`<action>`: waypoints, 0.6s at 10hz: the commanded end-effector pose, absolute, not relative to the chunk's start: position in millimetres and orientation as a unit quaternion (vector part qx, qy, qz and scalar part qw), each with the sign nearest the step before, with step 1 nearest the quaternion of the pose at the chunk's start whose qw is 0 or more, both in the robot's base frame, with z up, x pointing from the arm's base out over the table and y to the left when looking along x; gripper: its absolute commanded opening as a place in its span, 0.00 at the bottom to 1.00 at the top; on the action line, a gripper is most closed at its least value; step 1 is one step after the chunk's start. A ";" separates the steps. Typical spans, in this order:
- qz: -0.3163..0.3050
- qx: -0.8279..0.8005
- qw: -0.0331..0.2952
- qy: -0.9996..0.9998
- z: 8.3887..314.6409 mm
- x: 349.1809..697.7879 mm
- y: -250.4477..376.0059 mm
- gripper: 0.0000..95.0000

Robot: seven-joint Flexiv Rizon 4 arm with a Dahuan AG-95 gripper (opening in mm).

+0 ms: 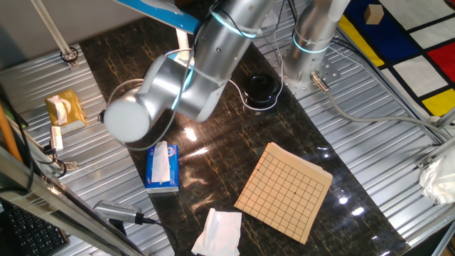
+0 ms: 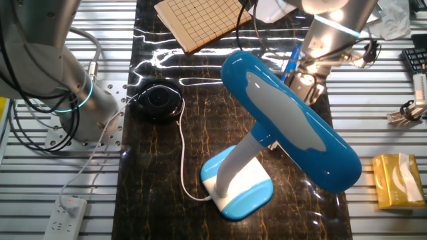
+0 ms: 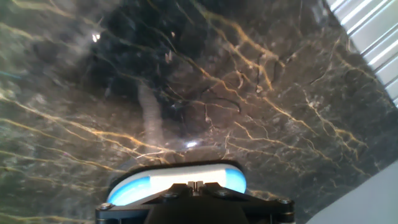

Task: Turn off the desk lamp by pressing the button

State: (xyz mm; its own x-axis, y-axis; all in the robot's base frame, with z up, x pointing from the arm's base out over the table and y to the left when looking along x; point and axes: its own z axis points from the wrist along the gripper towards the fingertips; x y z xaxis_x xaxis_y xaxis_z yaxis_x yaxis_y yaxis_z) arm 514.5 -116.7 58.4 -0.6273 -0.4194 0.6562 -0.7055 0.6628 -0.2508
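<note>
Robotics lab — ribbed metal bench (image 1: 398, 142), robot arm (image 1: 206, 64)

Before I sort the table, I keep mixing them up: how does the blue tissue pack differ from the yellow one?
The blue tissue pack lies on the dark marble top, while the yellow tissue pack sits off it on the ribbed metal. The blue one is longer and flatter; the yellow one looks squatter. Both show white tissue at the top opening.

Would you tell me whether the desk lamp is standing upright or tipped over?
Upright: the desk lamp rests flat on its base on the dark marble table, neck rising, long head tilted overhead.
</note>
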 end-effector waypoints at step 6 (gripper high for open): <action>0.261 0.349 0.263 -0.861 44.2 497.8 -143.4 0.00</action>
